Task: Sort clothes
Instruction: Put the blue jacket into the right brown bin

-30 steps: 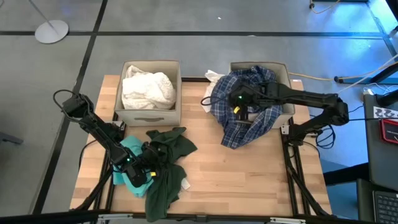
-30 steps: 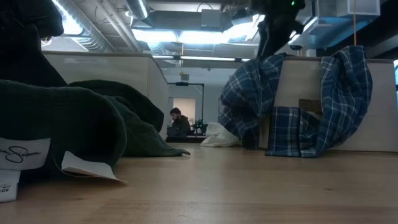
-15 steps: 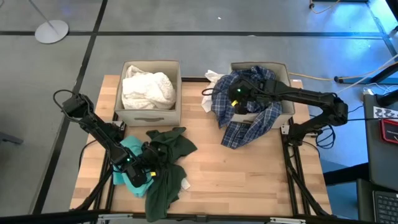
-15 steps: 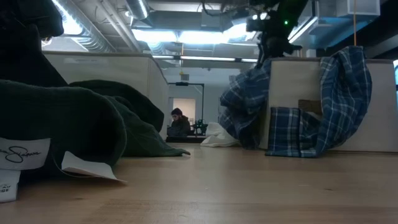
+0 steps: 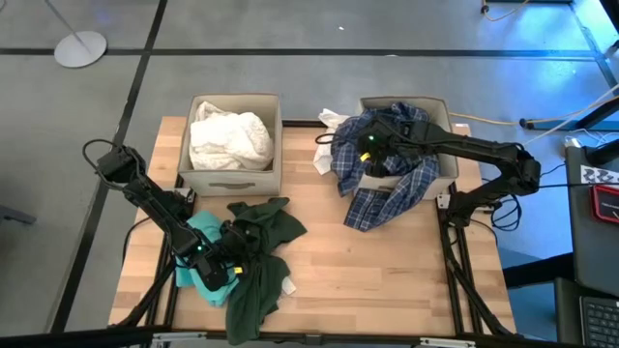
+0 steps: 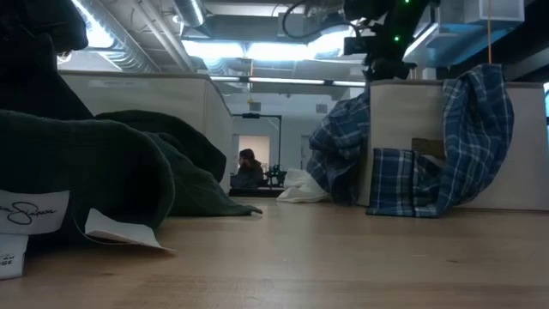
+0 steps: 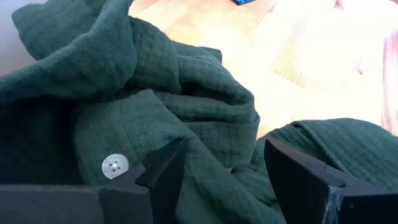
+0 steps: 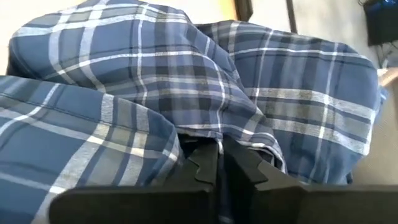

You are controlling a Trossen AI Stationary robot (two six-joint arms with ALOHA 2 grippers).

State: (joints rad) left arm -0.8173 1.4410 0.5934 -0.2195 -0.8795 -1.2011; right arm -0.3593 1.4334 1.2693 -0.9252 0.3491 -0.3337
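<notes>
My right jaws [image 8: 219, 163] have just snapped shut on a fold of the blue plaid shirt [image 5: 387, 164], which drapes over the right-hand box [image 5: 447, 116] on the bench. It looks pinched (hard to be sure), so I can lift it in. My left jaws [image 7: 245, 171] hover half open over the dark green shirt [image 5: 259, 256].

Left tool [image 7: 217, 171] half open; right tool [image 8: 221, 163] clamped tight.
</notes>
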